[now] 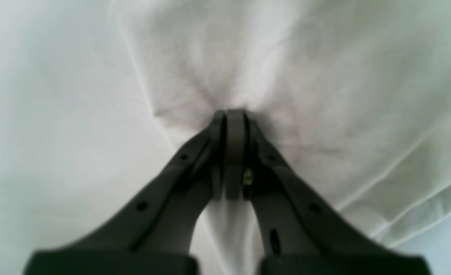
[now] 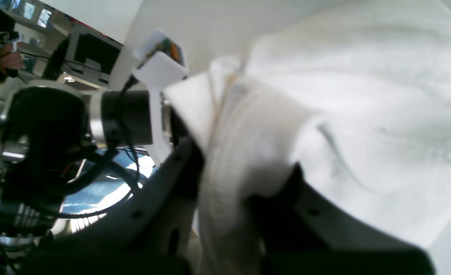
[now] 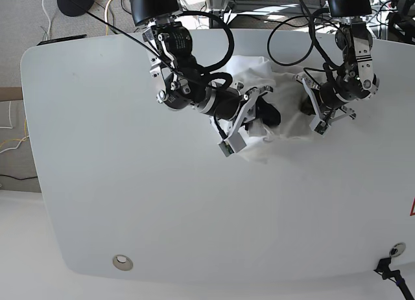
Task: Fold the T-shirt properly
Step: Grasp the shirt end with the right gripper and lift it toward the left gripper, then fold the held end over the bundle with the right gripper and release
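Near edge: round metal fitting (image 3: 120, 262) set into the bench (image 3: 130, 183) by the front left corner; black cable end (image 3: 389, 271) at the front right corner.
Open room: white bench top bare across the front and left; crowding only at the rear edge.
T-shirt (image 3: 259, 141): bunched white heap, rear centre of the bench, between the two arms.
Left fingers (image 1: 234, 114): pressed fully together, tips pinching a pucker of T-shirt cloth, creases radiating out.
Right fingers (image 2: 244, 179): nearly closed, clamped on a thick ribbed fold of the T-shirt.
Room: cables (image 3: 97, 5) and grey floor behind the rear edge.
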Motion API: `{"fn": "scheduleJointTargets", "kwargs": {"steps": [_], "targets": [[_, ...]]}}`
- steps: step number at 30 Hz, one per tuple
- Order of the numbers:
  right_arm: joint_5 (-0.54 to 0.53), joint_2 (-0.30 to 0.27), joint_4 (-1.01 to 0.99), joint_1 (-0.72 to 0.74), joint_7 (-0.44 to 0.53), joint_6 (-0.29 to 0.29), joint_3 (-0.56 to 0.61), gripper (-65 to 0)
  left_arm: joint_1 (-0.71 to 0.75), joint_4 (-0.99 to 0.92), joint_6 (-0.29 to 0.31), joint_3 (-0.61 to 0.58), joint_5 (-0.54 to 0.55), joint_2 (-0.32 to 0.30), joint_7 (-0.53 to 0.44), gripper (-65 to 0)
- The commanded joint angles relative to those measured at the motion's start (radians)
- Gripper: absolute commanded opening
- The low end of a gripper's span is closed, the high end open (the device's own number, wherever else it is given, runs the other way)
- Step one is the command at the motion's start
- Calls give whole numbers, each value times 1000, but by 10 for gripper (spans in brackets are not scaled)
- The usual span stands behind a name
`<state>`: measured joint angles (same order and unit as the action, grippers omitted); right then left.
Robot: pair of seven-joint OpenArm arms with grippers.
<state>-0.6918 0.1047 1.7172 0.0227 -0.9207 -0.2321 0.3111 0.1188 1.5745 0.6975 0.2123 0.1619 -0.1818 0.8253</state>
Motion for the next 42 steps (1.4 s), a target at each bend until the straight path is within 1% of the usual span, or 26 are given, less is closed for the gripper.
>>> {"fn": "scheduleJointTargets", "kwargs": {"steps": [1,4,6,11,12,14,15,16,19,21,22,24,25,26,29,31,34,36,38,42], "targets": [[-22,28,-10,29,22,-10,16,-650,3,2,1,0,-31,-9,48,-650],[-22,33,-32,44,22,-10,16,-650,3,10,1,0,-29,-9,48,-650],[-22,33,-32,50,22,-10,16,-650,5,48,1,5,-29,-9,48,-650],[-22,33,-35,69,22,-6,20,-650,6,174,1,91,-29,-9,52,-650],[-21,33,-35,70,22,-2,33,-636,8,191,1,111,-29,-9,52,-650],[-21,31,-39,72,22,40,55,-544,8,212,1,151,-29,-9,52,-650],[-21,31,-39,72,22,60,59,-510,8,214,1,164,-29,-9,52,-650],[-21,31,-39,72,22,66,61,-493,8,214,1,175,-29,-9,52,-590],[-21,31,-39,72,22,69,61,-487,8,235,1,237,-29,-9,52,-389],[-21,33,-39,87,22,75,64,-487,8,254,1,286,-29,-9,52,-301],[-21,33,-41,99,22,75,90,-487,8,261,1,315,-29,-9,52,-281],[-21,33,-53,133,22,76,155,-487,3,266,1,370,-29,-17,50,-265],[-21,36,-73,151,22,76,181,-487,2,267,1,388,-28,-34,48,-267],[-21,52,-96,171,22,76,207,-487,2,269,1,404,-28,-45,47,-267],[-22,52,-133,211,22,76,253,-487,0,306,1,459,-28,-63,44,-267],[-22,52,-131,220,22,76,253,-487,0,335,1,480,-26,-64,44,-267],[-21,51,-102,225,22,76,201,-487,-6,338,1,493,-26,-91,42,-267],[-21,14,-78,225,22,78,142,-487,-11,338,1,494,-26,-89,42,-267],[-21,-44,-75,225,22,78,95,-487,-11,336,1,494,-26,-89,42,-267],[-19,-178,-65,225,22,78,79,-490,-8,335,1,494,-26,-89,42,-267]]}}
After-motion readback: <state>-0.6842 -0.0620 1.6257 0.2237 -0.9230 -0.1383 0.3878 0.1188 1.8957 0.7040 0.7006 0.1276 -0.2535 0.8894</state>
